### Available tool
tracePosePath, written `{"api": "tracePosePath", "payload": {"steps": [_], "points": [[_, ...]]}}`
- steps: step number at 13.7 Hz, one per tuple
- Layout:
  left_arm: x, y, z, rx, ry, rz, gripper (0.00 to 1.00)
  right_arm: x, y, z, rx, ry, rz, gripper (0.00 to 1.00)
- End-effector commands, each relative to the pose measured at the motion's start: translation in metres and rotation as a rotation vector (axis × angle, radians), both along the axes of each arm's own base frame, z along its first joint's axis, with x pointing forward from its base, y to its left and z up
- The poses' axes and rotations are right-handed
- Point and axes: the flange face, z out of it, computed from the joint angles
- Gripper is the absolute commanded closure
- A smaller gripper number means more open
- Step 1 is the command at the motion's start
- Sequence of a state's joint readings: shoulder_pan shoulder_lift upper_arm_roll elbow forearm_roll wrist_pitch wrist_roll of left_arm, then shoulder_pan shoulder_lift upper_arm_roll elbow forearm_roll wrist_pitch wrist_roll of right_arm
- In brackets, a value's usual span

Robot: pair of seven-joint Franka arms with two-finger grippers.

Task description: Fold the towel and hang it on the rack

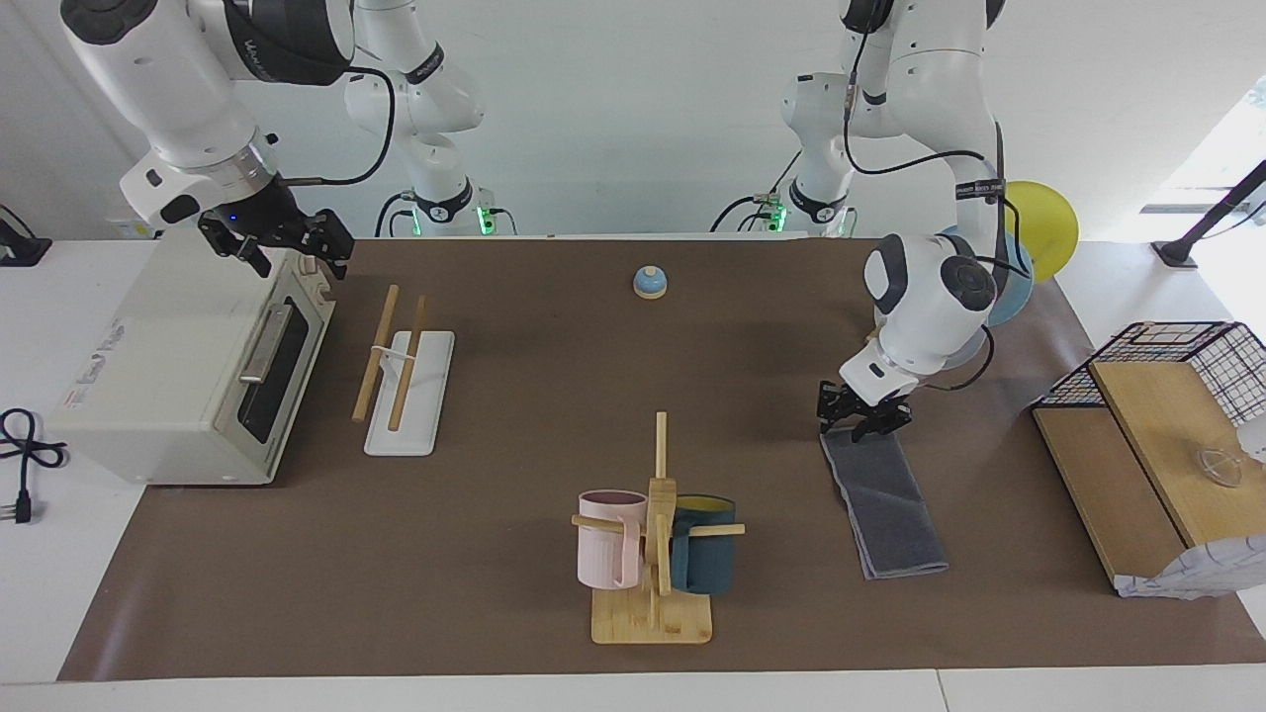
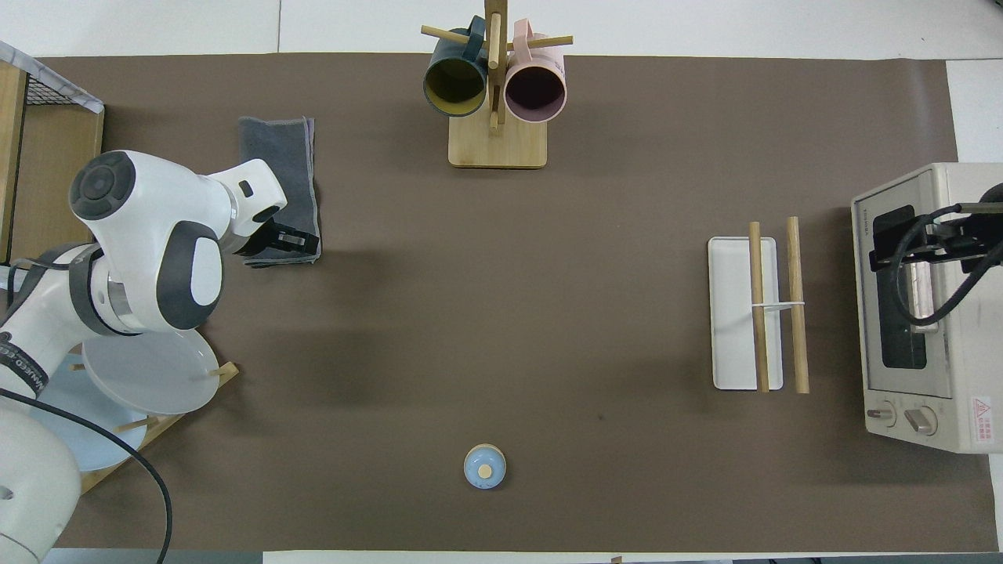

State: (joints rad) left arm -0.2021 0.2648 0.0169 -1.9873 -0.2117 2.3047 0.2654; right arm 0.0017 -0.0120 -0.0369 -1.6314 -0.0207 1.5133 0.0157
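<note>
Two arms show. The left arm bends down, its tool (image 1: 862, 419) at the robot-side end of the folded dark grey terry towel (image 1: 887, 501); whether it pinches is unclear. The towel's long axis runs away from the robots. The right tool (image 1: 279, 240), spread, hovers over the toaster oven (image 1: 168, 366).

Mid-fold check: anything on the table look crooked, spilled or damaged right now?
Nothing stands out. The towel lies folded, grey face up, edges roughly matched, with the left tool at its end nearer the robots. The rack stands loaded and intact. The right tool waits over the toaster oven.
</note>
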Motion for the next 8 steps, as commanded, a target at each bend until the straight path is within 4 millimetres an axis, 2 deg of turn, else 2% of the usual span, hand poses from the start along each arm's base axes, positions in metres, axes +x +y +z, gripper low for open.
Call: {"api": "tracePosePath", "payload": {"steps": [1,5,8], "points": [[0.013,0.037,0.031,-0.003,0.018,0.040,0.00,-0.005,-0.003,0.001,0.020,-0.002,0.007,0.00],[0.027,0.088,0.030,-0.117,0.016,0.207,0.00,-0.005,-0.003,0.001,0.021,-0.002,0.007,0.00],[0.044,0.109,-0.001,-0.189,0.051,0.296,0.00,-0.005,-0.003,0.001,0.020,-0.002,0.007,0.00]]}}
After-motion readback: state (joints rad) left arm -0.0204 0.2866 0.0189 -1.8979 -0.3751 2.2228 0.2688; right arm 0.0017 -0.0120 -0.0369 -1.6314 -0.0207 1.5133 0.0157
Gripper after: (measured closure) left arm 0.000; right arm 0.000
